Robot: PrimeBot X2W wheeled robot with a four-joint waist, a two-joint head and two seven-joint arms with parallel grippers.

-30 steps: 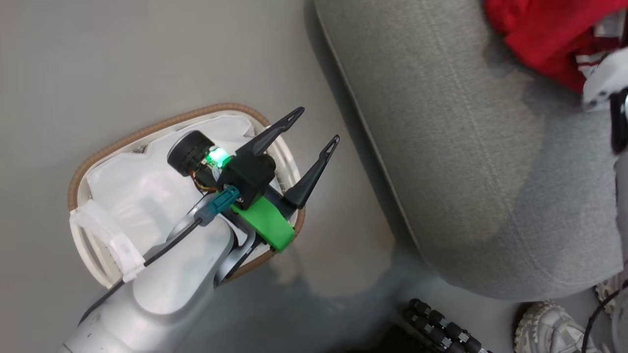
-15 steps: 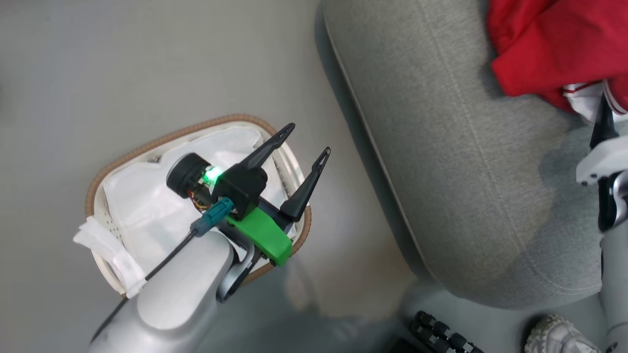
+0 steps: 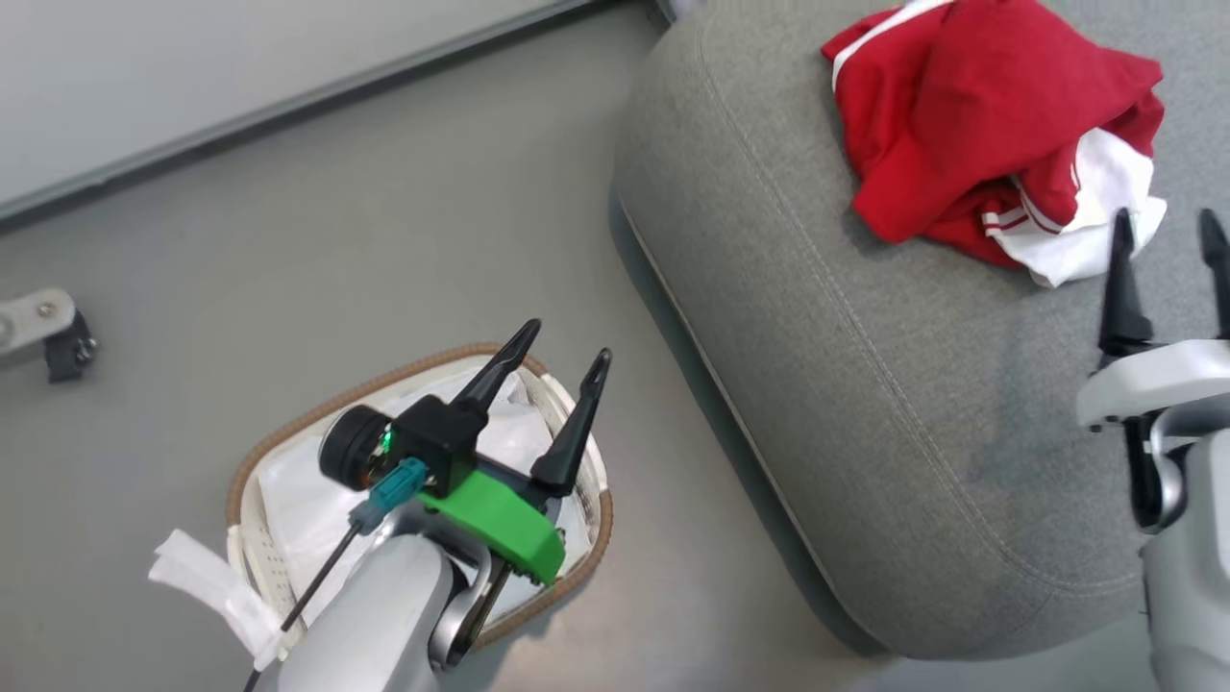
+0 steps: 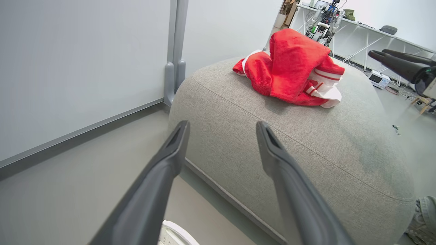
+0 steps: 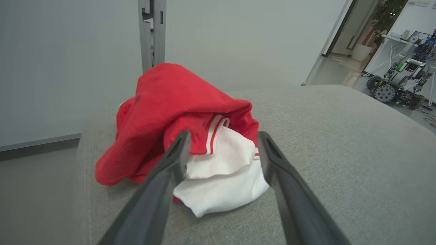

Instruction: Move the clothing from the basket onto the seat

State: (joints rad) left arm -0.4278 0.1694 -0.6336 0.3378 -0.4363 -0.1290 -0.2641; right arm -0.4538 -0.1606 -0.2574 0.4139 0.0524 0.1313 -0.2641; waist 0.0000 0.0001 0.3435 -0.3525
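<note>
Left hand (image 3: 564,346): lower centre-left of the head view, fingers spread apart, nothing between them, pointing toward the upper right. Its pale forearm (image 3: 375,615) enters from the bottom edge. Right hand (image 3: 1165,219): right edge, fingers parted, pointing up the frame.

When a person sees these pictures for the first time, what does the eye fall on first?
The bright red clothing, heaped on the grey seat at the head view's upper right, stands out most. Next comes the left end effector with its green part, open above the white basket at lower left. The right end effector, also open, points at the clothing.
</note>
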